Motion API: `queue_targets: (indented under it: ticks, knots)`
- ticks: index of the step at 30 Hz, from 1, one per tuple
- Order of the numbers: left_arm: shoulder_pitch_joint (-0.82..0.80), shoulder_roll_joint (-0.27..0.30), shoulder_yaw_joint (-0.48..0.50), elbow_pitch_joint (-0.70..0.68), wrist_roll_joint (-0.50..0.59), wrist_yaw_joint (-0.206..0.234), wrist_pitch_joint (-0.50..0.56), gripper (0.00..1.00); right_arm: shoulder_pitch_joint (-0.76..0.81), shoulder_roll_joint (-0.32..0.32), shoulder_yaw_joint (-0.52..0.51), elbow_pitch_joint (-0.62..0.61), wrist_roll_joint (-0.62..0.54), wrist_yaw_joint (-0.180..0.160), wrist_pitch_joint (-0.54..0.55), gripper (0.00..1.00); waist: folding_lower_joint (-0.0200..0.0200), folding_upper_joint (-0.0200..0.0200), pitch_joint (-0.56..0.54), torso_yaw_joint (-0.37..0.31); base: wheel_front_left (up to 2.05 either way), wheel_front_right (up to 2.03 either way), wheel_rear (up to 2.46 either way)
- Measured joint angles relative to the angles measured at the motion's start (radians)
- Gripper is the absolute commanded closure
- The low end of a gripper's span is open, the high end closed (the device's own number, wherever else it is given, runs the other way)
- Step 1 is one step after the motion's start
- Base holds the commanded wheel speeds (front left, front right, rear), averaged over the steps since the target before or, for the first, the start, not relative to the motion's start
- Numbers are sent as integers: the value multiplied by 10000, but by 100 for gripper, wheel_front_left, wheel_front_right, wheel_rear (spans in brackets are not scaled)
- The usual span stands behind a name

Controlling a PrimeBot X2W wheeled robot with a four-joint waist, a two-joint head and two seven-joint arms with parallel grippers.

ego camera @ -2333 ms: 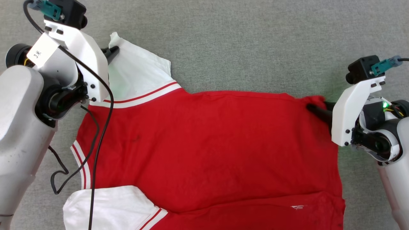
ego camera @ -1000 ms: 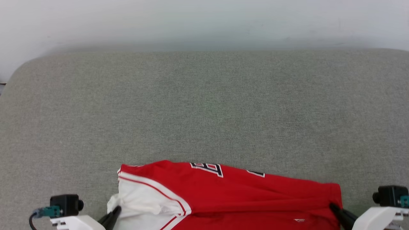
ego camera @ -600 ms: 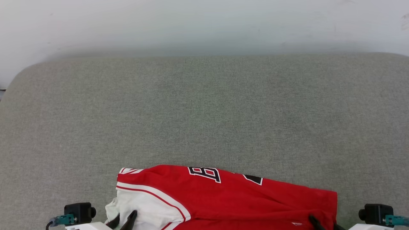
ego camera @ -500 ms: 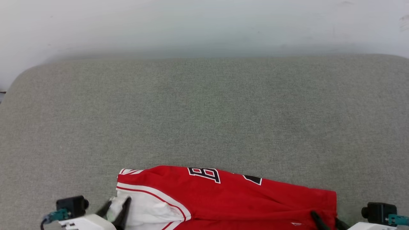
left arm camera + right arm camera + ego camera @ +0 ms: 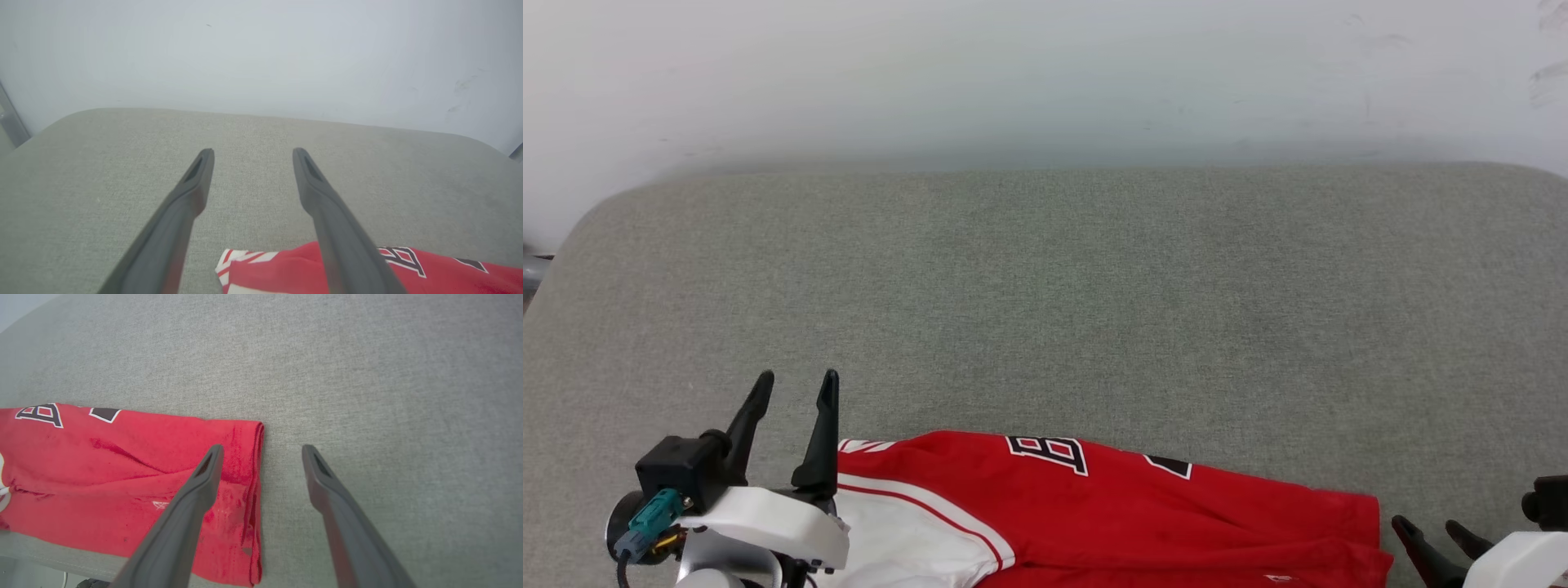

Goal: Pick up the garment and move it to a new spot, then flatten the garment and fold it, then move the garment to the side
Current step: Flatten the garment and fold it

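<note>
The left gripper (image 5: pixel 796 378) stands at the near left, its dark fingers (image 5: pixel 822 441) parted and pointing far (white wrist bracket (image 5: pixel 768 516) beneath). The right gripper (image 5: pixel 1426 525), near right, is parted too.

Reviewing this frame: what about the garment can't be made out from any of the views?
- Head view: the garment's near part is cut off by the bottom edge, and the left gripper's mount hides its left end.
- Head view: the letters wrap over the far fold. Only part shows, so they are unreadable.
- Right wrist view: the white mark beside the right gripper is too small to read.
</note>
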Motion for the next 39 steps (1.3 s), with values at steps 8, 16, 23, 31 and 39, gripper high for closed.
queue_targets:
  ticks: [8, 16, 23, 31, 39]
  knots:
    - [398, -765, 1133, -1287, 1804, -144, -8, 0, -32, -395, -29, -67, 29, 0, 1323, 0, 1, 0, 81, 257, 0, 0, 0]
    - [759, -1402, 1661, -1555, 2468, -487, -17, 0, -63, -182, 550, 886, 219, 0, 1465, 0, 1, 0, 344, 568, 0, 0, 0]
    - [789, -1770, 1964, -1453, 2800, -838, -17, 0, -485, -36, 1043, 1847, 700, -6, 1499, 53, 0, 0, 569, 658, 0, 0, 0]
    - [795, -2052, 2234, -1223, 3045, -1108, -17, 0, -641, 23, 1446, 2023, 907, -2, 1292, 100, 1, 0, 595, 614, 0, 0, 0]
    - [960, -2159, 2401, -1051, 3229, -1233, -19, 0, -759, -405, 1317, 1298, 807, -2, 1020, 100, 1, 0, 314, 389, 0, 0, 0]
